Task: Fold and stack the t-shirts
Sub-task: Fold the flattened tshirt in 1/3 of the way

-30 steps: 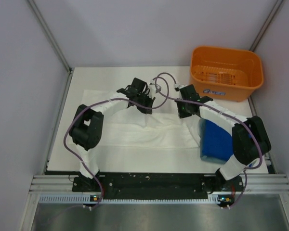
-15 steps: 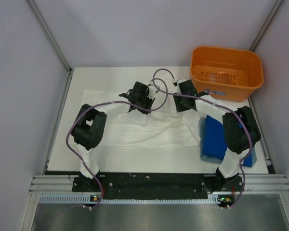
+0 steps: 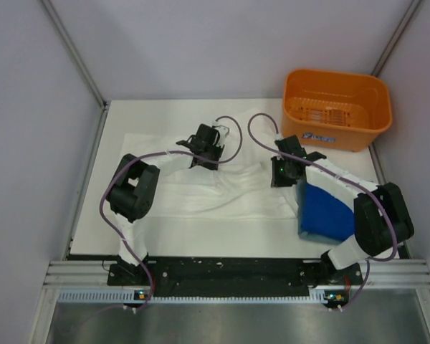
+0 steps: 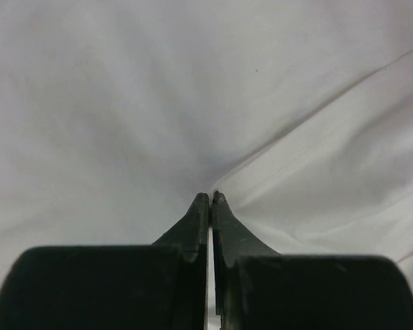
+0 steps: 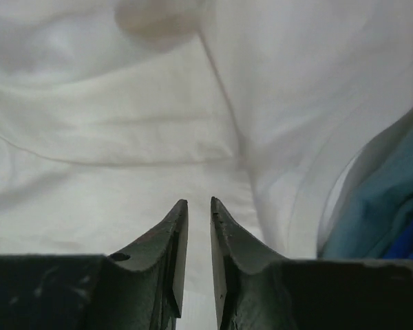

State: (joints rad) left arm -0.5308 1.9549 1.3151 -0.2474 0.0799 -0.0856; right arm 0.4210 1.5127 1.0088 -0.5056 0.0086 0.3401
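The white t-shirt (image 3: pixel 201 197) lies spread and partly folded across the table, filling the left wrist view (image 4: pixel 124 103) and most of the right wrist view (image 5: pixel 124 137). My left gripper (image 3: pixel 209 154) rests at its far edge, shut on a pinch of the white cloth (image 4: pixel 210 196), with creases running out from the fingertips. My right gripper (image 3: pixel 281 172) hovers over the shirt's right part, jaws a narrow gap apart and nothing between them (image 5: pixel 198 201). The blue t-shirt (image 3: pixel 326 211) lies folded at the right, partly under the right arm; its edge shows in the right wrist view (image 5: pixel 392 213).
An orange plastic basket (image 3: pixel 358 137) stands at the back right corner of the table. Bare white tabletop (image 3: pixel 150 115) shows behind the shirt. Grey walls close in the left, back and right sides. Purple cables loop above both wrists.
The right gripper opened, let go of the white cloth and drew back toward the near right. The left gripper moved down and a little sideways and stayed shut.
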